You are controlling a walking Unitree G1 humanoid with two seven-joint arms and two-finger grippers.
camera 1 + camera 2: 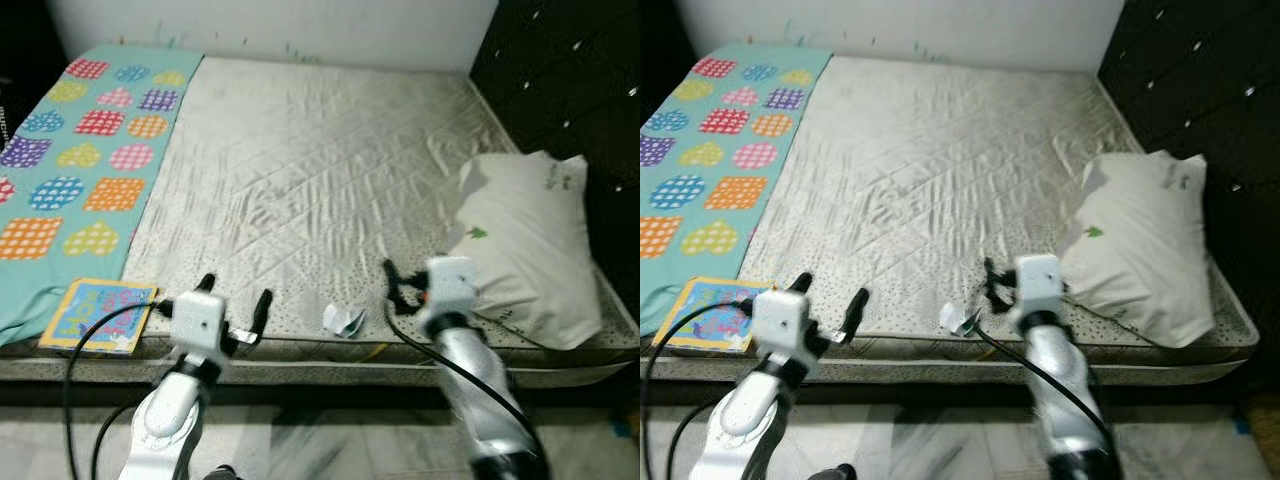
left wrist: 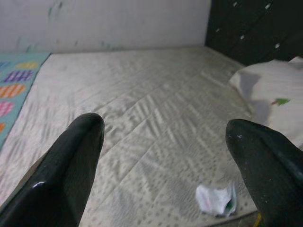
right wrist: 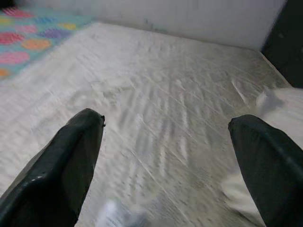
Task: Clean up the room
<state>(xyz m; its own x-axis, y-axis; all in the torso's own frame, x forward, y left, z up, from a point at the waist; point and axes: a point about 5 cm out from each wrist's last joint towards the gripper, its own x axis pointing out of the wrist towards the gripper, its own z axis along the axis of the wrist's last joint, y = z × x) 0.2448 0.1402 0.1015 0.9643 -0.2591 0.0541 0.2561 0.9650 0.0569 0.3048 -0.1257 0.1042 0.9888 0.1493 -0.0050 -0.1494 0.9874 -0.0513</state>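
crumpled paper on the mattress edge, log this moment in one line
crumpled paper: near mattress edge, untouched | left pincer: open, left of it | right pincer: open, by pillow

- Bed (image 1: 300, 180), quilted mattress bare
- Patterned blanket (image 1: 75, 150) along its left side
- Pillow (image 1: 535, 240) at right
- Crumpled paper (image 1: 343, 320) and picture book (image 1: 98, 313) at the near edge

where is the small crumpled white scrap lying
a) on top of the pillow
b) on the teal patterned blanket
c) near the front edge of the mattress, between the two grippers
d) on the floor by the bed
c, the crumpled white scrap lies on the bare mattress near its front edge, between the left gripper and the right gripper, apart from the pillow and the blanket.
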